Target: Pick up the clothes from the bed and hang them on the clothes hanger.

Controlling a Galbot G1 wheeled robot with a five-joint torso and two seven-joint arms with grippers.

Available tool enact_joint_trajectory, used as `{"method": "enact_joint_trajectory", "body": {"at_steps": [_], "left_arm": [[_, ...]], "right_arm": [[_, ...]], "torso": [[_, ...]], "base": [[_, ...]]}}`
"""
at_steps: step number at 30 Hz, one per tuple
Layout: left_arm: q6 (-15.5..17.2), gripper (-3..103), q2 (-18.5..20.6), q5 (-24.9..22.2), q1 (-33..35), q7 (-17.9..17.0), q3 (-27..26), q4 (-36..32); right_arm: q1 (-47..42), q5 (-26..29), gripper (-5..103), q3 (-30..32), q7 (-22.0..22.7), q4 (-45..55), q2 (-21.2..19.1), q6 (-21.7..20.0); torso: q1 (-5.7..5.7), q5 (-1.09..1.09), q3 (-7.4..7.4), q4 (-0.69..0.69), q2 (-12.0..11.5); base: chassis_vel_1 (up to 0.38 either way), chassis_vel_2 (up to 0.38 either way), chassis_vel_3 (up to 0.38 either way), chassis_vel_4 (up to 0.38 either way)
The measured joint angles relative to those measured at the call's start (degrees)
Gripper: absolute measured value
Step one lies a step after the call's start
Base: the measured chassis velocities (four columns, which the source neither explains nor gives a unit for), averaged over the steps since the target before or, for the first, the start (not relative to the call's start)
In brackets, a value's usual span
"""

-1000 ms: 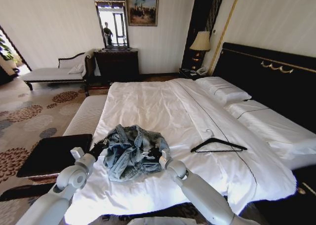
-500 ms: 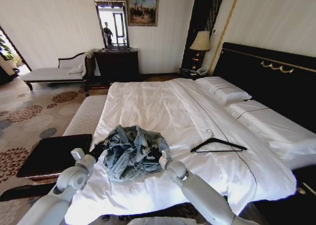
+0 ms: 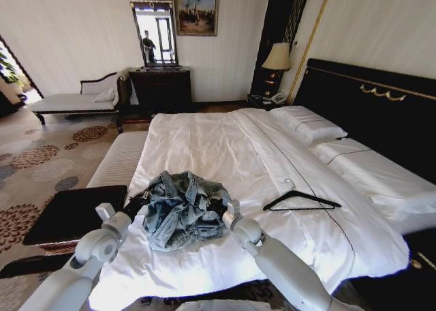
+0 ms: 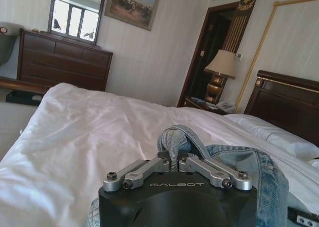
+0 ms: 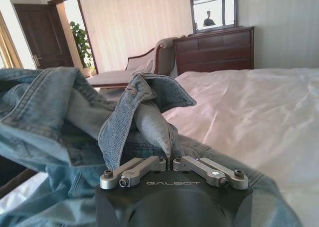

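Left gripper (image 4: 175, 163): fingers drawn together, pinching a fold of denim at the left edge of the crumpled jacket, on the near-left part of the bed; in the head view it sits at (image 3: 138, 203).
Right gripper (image 5: 170, 163): clenched on a peaked fold of the same denim, which stands up from between its fingers; in the head view it is at the jacket's right edge (image 3: 222, 205).
Denim jacket (image 3: 182, 209): light-blue, bunched in a heap between the two grippers, resting on the white sheet near the foot of the bed.
Bed (image 3: 204, 144): white sheets, pillows far right against the black headboard.
Clothes hanger (image 3: 301, 200): black with a silver hook, lying flat on the sheet to the right of the jacket, apart from it and from both grippers.
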Motion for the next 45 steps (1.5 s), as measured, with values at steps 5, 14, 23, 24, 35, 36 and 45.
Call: {"method": "enact_joint_trajectory", "body": {"at_steps": [5, 14, 23, 24, 35, 36, 45], "left_arm": [[0.00, 3, 2.29, -0.70, -0.88, -0.72, -0.42, -1.54], [0.48, 3, 11.17, -6.99, -9.53, -3.34, -1.50, -4.39], [1.38, 3, 20.52, -16.13, -24.22, -6.91, 1.03, -1.84], [1.38, 3, 20.52, -16.13, -24.22, -6.91, 1.03, -1.84], [2.05, 3, 31.79, -25.27, -39.37, -6.92, 2.65, 2.65], [2.09, 3, 32.76, -26.14, -40.58, -6.78, 2.88, 3.23], [2.12, 3, 37.87, -29.52, -44.80, -6.02, 3.01, 6.26]], "right_arm": [[4.31, 6.37, 1, 1.22, 2.08, 3.08, -3.44, -1.51], [17.91, 17.49, 1, 1.51, 5.97, 5.72, -8.91, -3.84], [32.66, 25.38, 1, -0.62, 8.89, 5.36, -12.64, -5.95], [32.66, 25.38, 1, -0.62, 8.89, 5.36, -12.64, -5.95], [49.44, 33.58, 1, -4.34, 11.25, 2.66, -15.01, -7.42], [51.10, 34.35, 1, -4.92, 11.35, 2.15, -15.01, -7.49], [59.25, 34.91, 1, -8.73, 10.82, -2.68, -13.45, -8.24]], "torso": [[0.00, 0.00, 0.00, 0.00, 0.00], [0.01, 0.00, 0.01, 0.02, -0.01], [0.02, 0.00, 0.01, 0.00, -0.01], [0.02, 0.00, 0.01, 0.00, -0.01], [0.02, 0.00, 0.01, 0.00, -0.01], [0.02, 0.00, 0.01, 0.00, -0.01], [0.01, -0.02, 0.00, 0.02, -0.01]], "base": [[0.000, 0.000, 0.000, 0.000], [0.000, 0.000, 0.000, 0.000], [0.000, 0.000, 0.000, 0.000], [0.000, 0.000, 0.000, 0.000], [0.000, 0.000, 0.000, 0.000], [0.000, 0.000, 0.000, 0.000], [0.000, 0.000, 0.000, 0.000]]}}
